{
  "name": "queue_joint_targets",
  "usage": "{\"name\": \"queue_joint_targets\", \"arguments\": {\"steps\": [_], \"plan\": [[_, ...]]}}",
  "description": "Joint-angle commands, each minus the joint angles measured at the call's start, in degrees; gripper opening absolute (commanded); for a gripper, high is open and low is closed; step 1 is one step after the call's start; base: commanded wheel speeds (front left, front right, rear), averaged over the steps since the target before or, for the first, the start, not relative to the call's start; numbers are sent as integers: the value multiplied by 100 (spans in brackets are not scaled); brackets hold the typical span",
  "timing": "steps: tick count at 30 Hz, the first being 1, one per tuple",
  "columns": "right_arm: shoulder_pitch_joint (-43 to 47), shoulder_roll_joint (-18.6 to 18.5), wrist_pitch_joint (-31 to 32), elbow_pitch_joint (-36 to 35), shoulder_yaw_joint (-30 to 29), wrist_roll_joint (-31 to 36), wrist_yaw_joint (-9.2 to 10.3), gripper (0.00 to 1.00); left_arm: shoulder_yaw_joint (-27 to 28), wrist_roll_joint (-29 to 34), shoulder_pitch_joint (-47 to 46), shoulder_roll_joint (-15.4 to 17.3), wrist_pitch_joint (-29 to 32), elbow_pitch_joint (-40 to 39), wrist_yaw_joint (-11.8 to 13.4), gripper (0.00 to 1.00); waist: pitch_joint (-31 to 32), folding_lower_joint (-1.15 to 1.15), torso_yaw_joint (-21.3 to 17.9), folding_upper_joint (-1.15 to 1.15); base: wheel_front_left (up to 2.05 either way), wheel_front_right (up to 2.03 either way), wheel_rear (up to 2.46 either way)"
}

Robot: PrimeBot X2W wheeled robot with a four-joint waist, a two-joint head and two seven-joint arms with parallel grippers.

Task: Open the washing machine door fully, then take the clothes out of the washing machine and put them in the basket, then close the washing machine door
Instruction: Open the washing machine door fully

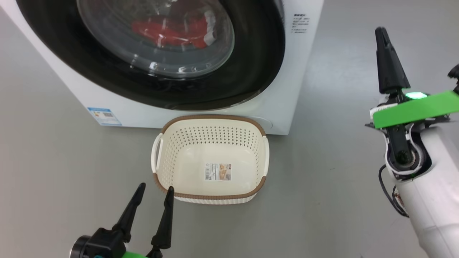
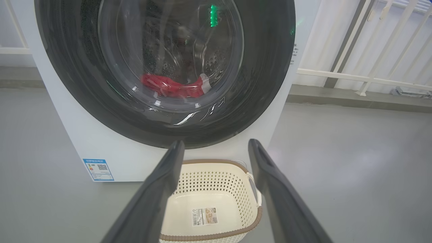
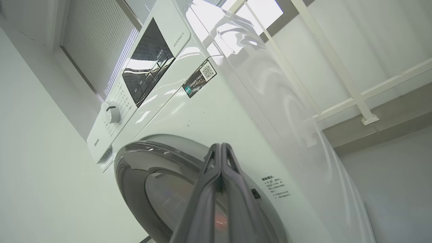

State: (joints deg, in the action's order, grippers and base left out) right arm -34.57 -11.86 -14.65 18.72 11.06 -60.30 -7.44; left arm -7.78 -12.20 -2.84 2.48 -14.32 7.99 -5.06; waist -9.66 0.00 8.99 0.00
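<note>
The white washing machine (image 1: 287,89) fills the top of the head view, its black-rimmed round door (image 1: 251,71) closed against the front. Red clothes (image 1: 172,30) with a white patch lie inside, seen through the glass. The cream basket (image 1: 211,127) with a brown rim sits empty on the floor just in front. My left gripper (image 1: 156,190) is open, low by the basket's near left corner, and holds nothing. My right gripper (image 1: 381,32) is shut on nothing, raised at the right, apart from the machine. In the right wrist view my right gripper (image 3: 220,145) points at the door's edge (image 3: 141,148).
Grey floor (image 1: 340,186) lies open to the right of the machine and around the basket. A white railing (image 2: 364,79) and wall stand behind on the right. A blue energy sticker (image 1: 104,116) marks the machine's lower left front. Control panel and dial (image 3: 110,112) sit at the machine's top.
</note>
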Motion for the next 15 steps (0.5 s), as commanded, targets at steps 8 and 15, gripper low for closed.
{"name": "queue_joint_targets", "arguments": {"steps": [8, 15], "plan": [[-854, -413, 16, 115, 671, -967, -5, 0, -2, -166, -358, 40, -68, -98, 45, 100, -404, 0, 324, 0, 0, 0, 0], [-1487, -741, 327, 292, 1209, -1553, -5, 0, -144, -252, -543, 40, -68, -89, 70, 100, -680, 0, 526, 0, 0, 0, 0]]}}
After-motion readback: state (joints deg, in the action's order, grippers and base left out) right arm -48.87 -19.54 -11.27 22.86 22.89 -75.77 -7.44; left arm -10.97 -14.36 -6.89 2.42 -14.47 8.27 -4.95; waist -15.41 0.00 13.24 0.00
